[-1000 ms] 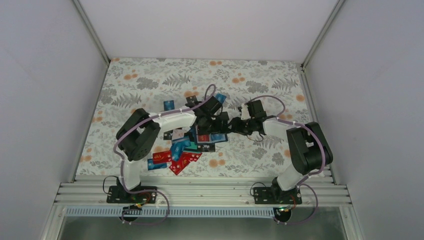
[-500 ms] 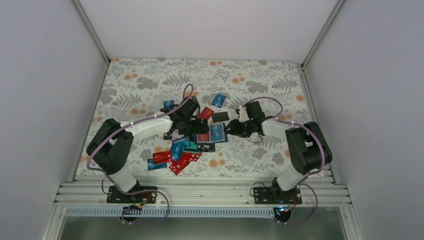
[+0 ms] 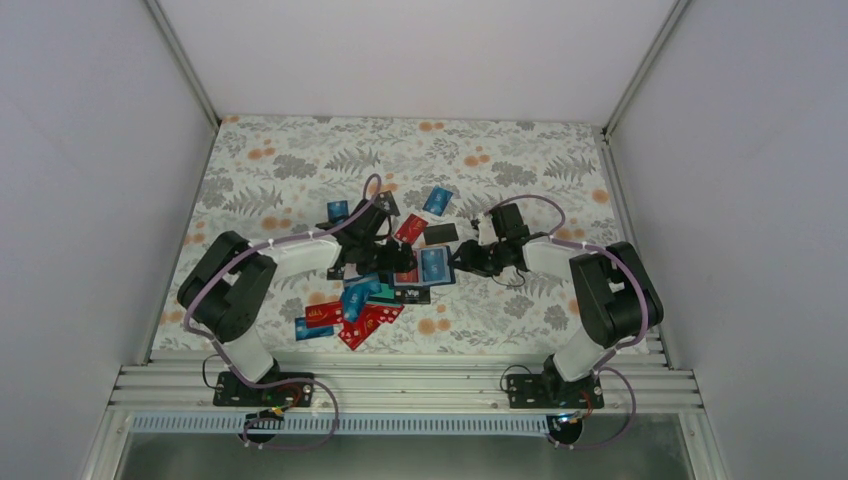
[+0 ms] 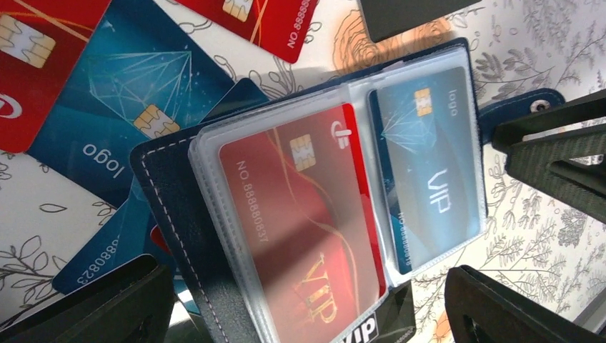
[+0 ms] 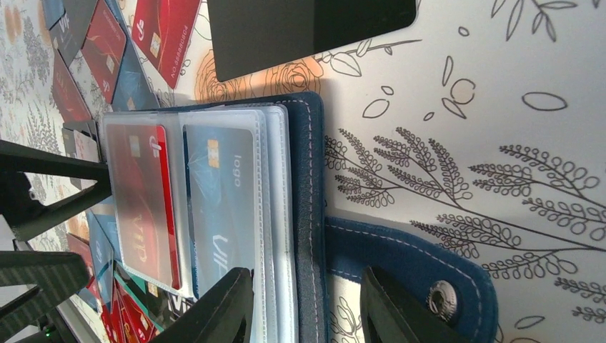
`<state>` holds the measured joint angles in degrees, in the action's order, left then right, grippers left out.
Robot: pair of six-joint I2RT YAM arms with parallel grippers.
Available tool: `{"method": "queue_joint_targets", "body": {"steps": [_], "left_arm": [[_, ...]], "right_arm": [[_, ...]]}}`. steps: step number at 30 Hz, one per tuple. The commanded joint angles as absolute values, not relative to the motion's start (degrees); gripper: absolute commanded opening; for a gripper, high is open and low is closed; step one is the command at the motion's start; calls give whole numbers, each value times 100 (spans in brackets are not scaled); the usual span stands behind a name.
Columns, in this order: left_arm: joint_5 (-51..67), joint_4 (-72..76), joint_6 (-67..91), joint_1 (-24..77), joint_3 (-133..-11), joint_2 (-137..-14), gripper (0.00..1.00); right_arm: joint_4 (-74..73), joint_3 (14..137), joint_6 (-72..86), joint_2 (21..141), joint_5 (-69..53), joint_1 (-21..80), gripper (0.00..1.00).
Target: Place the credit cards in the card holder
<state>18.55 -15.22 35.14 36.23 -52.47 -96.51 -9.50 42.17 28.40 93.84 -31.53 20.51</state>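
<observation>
The dark navy-blue folding card holder (image 4: 171, 214) is lying open near the middle of the floral-print table (image 3: 300, 160). A red plastic card (image 4: 300, 214) and a blue plastic card (image 4: 429, 164) are sitting in its two facing clear sleeves. My right jaws (image 5: 306, 279) are straddling its strap-side edge, partly closed; I cannot tell whether they are pinching it. My left jaws (image 4: 304, 268) are hanging wide apart and empty above it. The loose red and blue plastic cards (image 3: 350, 310) are lying heaped beside it. I judge I am between insertions. The next move is calling for lifting one flat card by its edge and finding a free sleeve.
</observation>
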Motion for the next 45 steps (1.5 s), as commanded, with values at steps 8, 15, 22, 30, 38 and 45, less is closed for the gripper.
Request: {"method": "queue_joint_targets", "body": {"steps": [8, 15, 22, 30, 38, 45], "left_arm": [[2145, -1280, 3656, 3560, -5182, -9990, 94], [2307, -1203, 3704, 3561, -5305, -9753, 94], [2307, -1265, 3734, 3572, -5477, -9559, 93], [2362, -1241, 3777, 3612, -5644, -9525, 92], [2432, -1173, 3839, 3731, -5849, -9575, 92], [2472, -1169, 3866, 3937, -6226, -9854, 92]], "right_arm": [[-996, 4107, 2777, 9491, -3151, 2105, 40], [-955, 4060, 2786, 9485, -3183, 2101, 40], [-889, 4021, 2804, 9488, -3226, 2101, 40], [-847, 3999, 2795, 9486, -3256, 2101, 40], [-810, 3983, 2808, 9484, -3294, 2109, 40], [-774, 3997, 2821, 9486, -3322, 2110, 39]]}}
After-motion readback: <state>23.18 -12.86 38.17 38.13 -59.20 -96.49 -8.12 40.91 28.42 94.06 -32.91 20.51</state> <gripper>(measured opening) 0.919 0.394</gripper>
